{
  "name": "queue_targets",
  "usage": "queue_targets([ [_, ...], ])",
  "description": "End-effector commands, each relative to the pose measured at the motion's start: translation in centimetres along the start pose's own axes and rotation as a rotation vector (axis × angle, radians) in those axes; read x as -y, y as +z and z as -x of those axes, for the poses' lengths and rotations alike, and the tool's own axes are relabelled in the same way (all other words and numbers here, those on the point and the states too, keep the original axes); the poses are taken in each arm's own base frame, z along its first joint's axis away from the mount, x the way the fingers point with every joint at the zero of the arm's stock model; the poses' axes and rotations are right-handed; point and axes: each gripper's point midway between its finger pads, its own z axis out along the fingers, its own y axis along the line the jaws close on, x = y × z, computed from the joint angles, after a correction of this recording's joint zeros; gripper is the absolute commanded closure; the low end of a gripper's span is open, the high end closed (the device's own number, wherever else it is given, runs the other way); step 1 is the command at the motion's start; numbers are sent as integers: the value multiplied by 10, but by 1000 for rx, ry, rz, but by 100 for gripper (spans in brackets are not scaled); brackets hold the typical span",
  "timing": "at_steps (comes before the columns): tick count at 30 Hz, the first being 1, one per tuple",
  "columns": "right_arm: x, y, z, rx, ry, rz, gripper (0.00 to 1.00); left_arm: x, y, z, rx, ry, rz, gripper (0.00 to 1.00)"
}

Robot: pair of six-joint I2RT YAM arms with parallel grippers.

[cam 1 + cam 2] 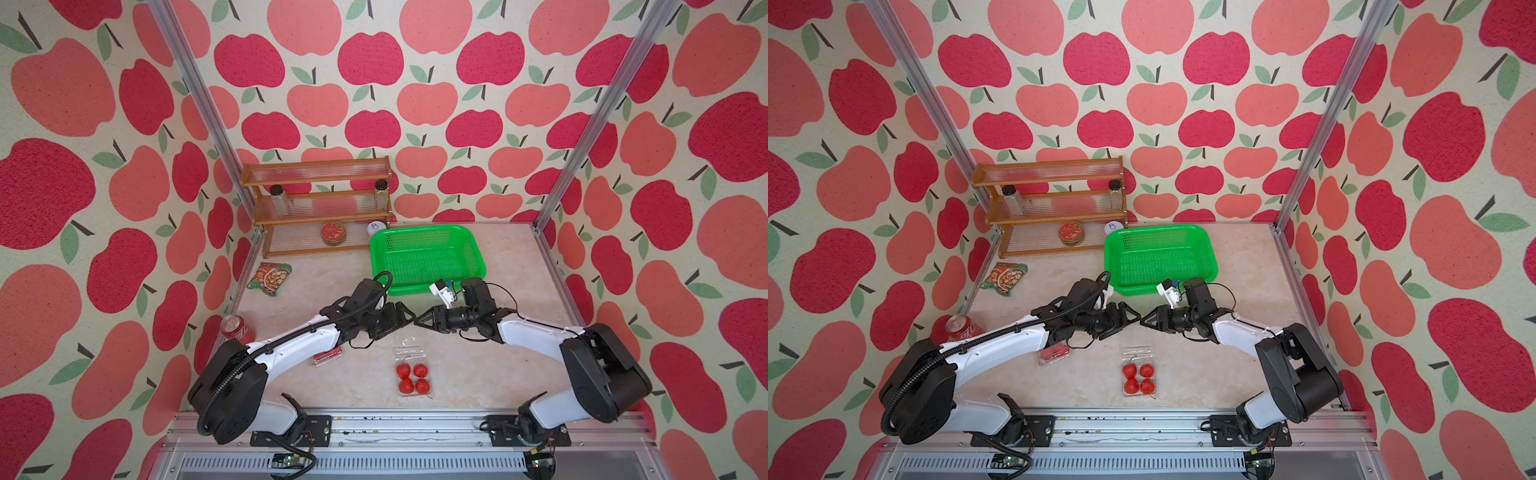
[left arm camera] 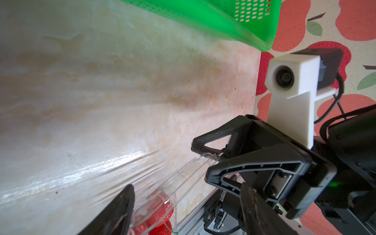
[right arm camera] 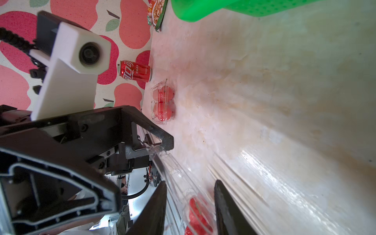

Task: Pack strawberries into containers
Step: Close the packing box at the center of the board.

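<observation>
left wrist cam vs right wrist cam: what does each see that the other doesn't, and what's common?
Left wrist only: the right arm's wrist camera.
Right wrist only: the left arm's wrist camera, the soda can, the snack packet, and a second container with strawberries inside.
Both: the green basket, the table, the open container also holding strawberries, and the left hand and right hand.

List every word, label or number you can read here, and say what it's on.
No text reads cleanly.
Soda can: white Chinese-style lettering, sideways, not legible.
Snack packet: print too blurred.
Red-topped tin: design too small.
White lid: small dark mark, unreadable.
</observation>
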Motion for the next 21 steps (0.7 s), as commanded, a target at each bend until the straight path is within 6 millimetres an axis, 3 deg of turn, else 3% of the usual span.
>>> queue_targets([
  [1,-6,-2,-18,-48,-4,18,59,13,-6,-4,-14,37,-32,20],
  [21,-40,-13,-58,-147,-65,59,56,19,-14,-10,-6,49,-45,20],
])
